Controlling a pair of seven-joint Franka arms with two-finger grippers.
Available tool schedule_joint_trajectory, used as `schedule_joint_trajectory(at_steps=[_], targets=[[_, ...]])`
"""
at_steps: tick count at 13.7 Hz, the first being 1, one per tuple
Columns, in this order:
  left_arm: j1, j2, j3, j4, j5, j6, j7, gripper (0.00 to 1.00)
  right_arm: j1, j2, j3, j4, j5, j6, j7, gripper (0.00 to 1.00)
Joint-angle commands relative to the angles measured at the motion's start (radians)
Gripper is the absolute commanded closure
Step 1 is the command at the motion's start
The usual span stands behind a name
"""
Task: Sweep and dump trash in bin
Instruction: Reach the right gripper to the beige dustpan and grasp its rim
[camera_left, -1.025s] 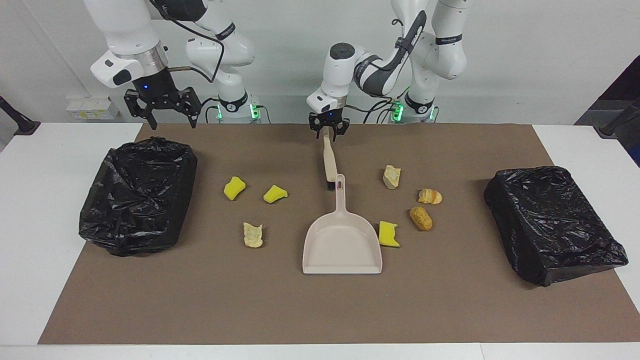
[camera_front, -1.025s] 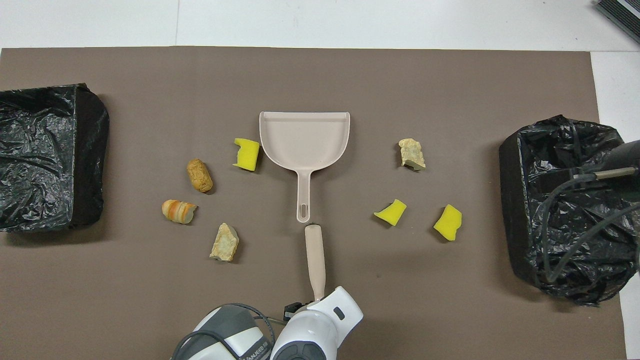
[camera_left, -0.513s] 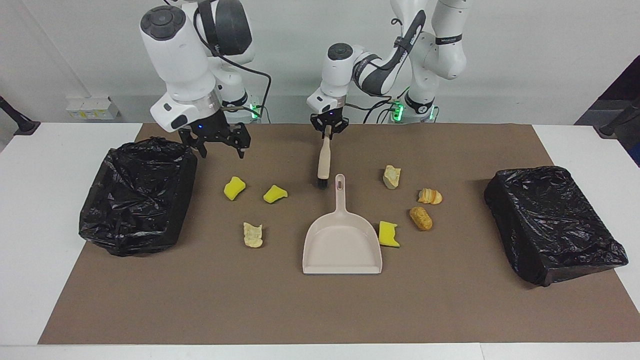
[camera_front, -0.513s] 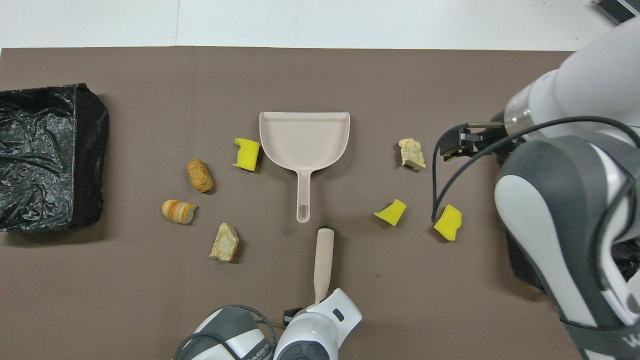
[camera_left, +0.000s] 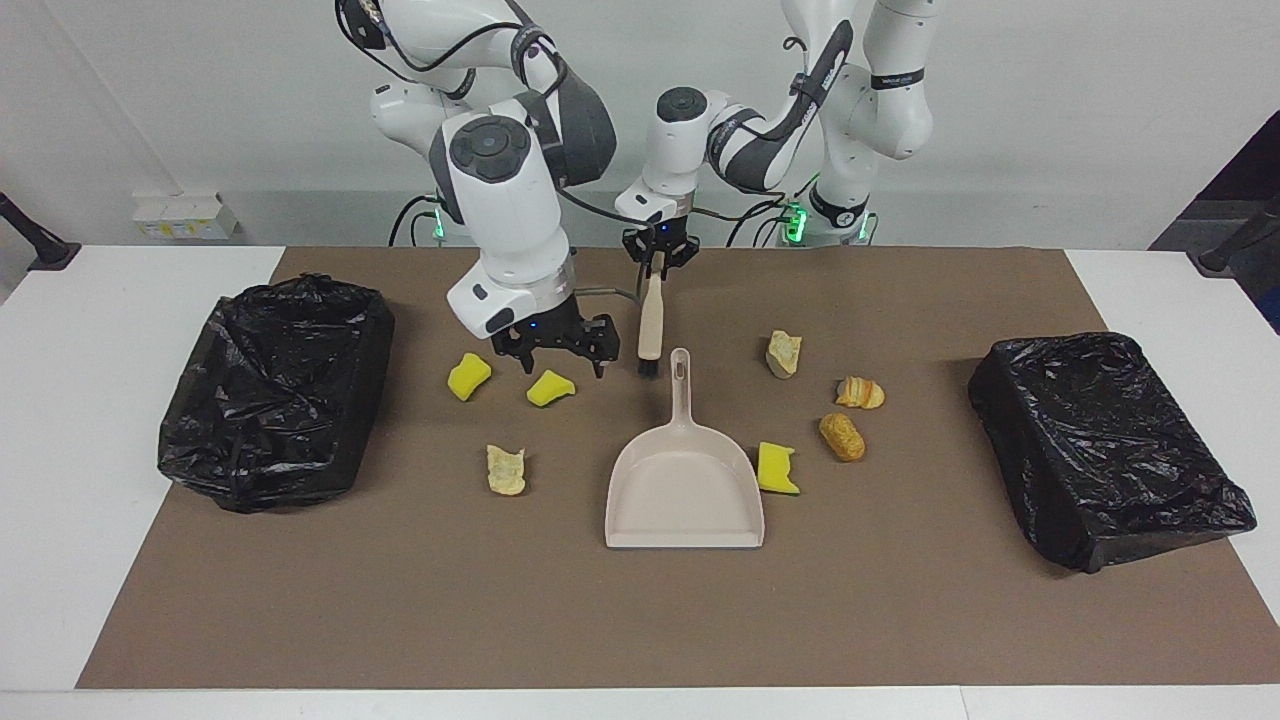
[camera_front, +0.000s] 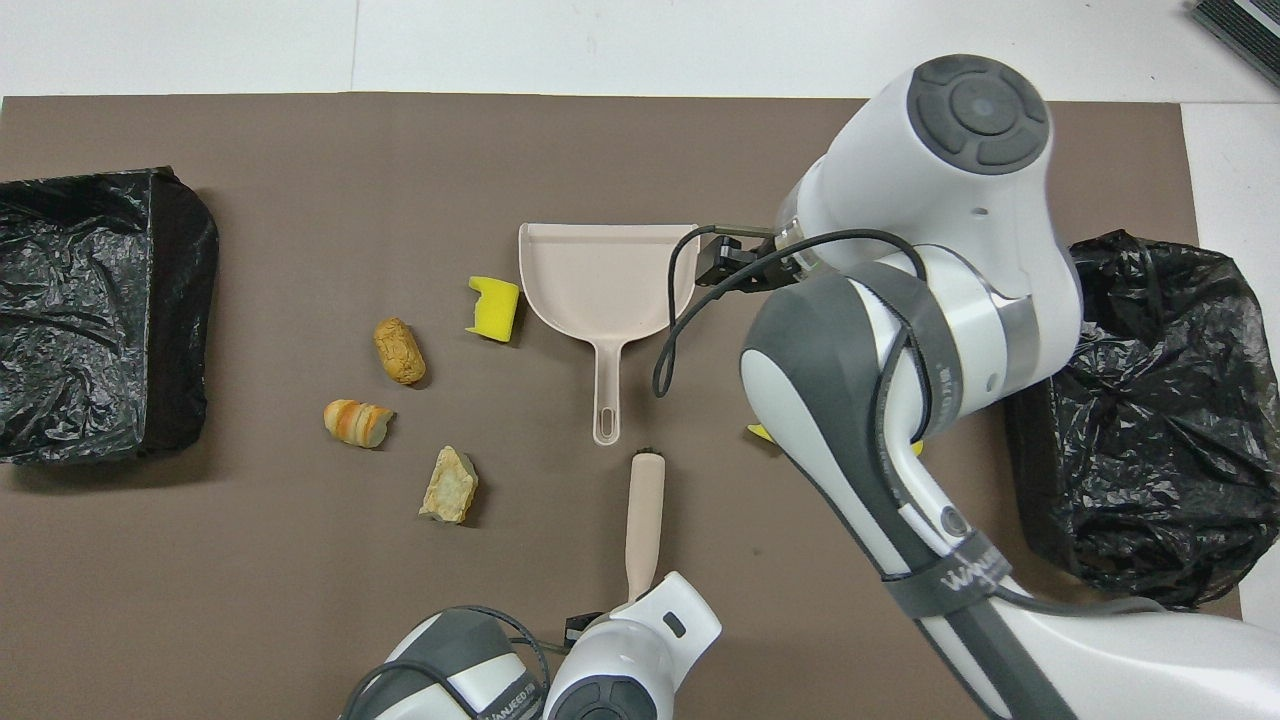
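Swinging in, right arm (camera_front: 900, 330) now hides three trash (camera_left: 550, 388) lumps overhead.

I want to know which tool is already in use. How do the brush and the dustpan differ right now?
The brush is gripped at its handle top by the shut left hand, held low and nearly level with bristles toward the dustpan; the dustpan lies flat on the mat, unheld. The brush is slim and stick-like; the dustpan spreads into a wide scoop. The brush is nearer to the robots. Both are beige.

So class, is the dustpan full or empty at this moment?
Empty: the dustpan shows only its bare beige floor, and the nearest yellow sponge chunk lies beside it.
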Motion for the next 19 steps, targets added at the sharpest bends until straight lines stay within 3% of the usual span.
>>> schedule_joint_trajectory(at_steps=[1,2,3,7,9,10,14,15,16,17,18,19], targets=[[0.010,-0.006,0.006,0.003,-0.009,-0.005,-0.007,1.00,0.038,0.069,0.003,0.048,0.024,0.036,0.061,0.00],[0.011,-0.004,0.006,0.003,-0.009,-0.002,-0.007,0.95,0.050,0.084,0.003,0.048,0.024,0.057,0.072,0.00],[0.014,0.000,0.008,0.003,-0.009,-0.002,0.005,0.71,0.070,0.108,0.006,0.048,0.032,0.077,0.092,0.00],[0.031,0.005,0.006,0.008,-0.009,-0.003,0.014,0.46,0.147,0.172,0.009,0.025,0.056,0.218,0.190,0.00],[0.031,0.005,0.006,0.006,-0.009,-0.006,0.017,0.49,0.176,0.198,0.010,-0.015,0.053,0.289,0.199,0.00],[0.031,0.005,0.006,0.005,-0.009,-0.006,0.019,0.54,0.194,0.198,0.009,-0.041,0.047,0.297,0.185,0.00],[0.030,0.003,0.005,-0.005,-0.009,-0.008,0.031,0.54,0.196,0.162,0.009,-0.144,0.036,0.303,0.113,0.00],[0.030,0.003,0.005,-0.005,-0.009,-0.010,0.033,0.56,0.196,0.156,0.009,-0.151,0.035,0.292,0.110,0.04],[0.030,0.003,0.005,-0.006,-0.009,-0.010,0.033,0.56,0.195,0.156,0.009,-0.152,0.035,0.291,0.104,0.23],[0.030,0.003,0.005,-0.006,-0.009,-0.010,0.033,0.54,0.195,0.159,0.009,-0.147,0.035,0.291,0.103,0.53],[0.030,0.003,0.005,-0.006,-0.009,-0.010,0.037,0.48,0.195,0.159,0.009,-0.145,0.036,0.289,0.106,1.00],[0.030,0.003,0.005,-0.006,-0.009,-0.010,0.057,0.49,0.196,0.159,0.009,-0.145,0.048,0.288,0.124,1.00]])
